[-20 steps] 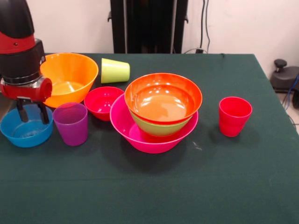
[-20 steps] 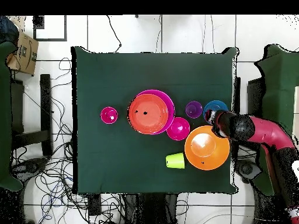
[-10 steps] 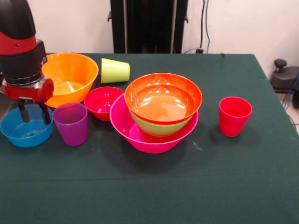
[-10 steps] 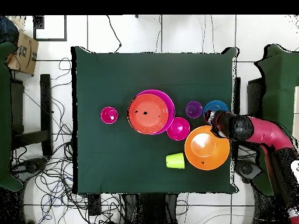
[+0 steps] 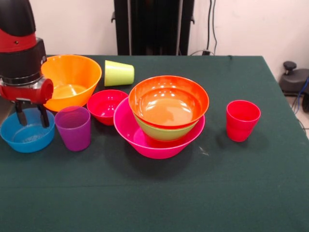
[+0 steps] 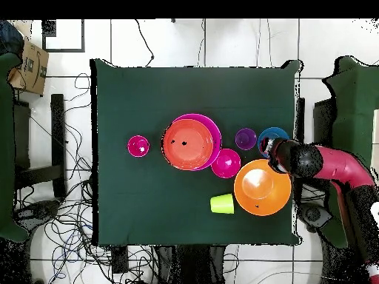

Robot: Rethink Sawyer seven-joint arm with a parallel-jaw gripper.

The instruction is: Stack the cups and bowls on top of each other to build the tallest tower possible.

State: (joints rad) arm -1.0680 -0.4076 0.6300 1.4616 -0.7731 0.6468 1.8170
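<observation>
In the front view the near half of the bench (image 5: 159, 203) lies free. The left far side is crowded: blue bowl (image 5: 26, 135), purple cup (image 5: 73, 128), red bowl (image 5: 106, 105) and large yellow-orange bowl (image 5: 72, 79) stand close together. Open lanes run between the tower (image 5: 164, 121) and the red cup (image 5: 242, 120), and right of it.

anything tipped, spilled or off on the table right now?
Only the lime green cup stands out: it lies on its side near the table's far edge, beside the large yellow-orange bowl, while the purple cup and red cup stand upright. Nothing looks spilled or damaged.
</observation>
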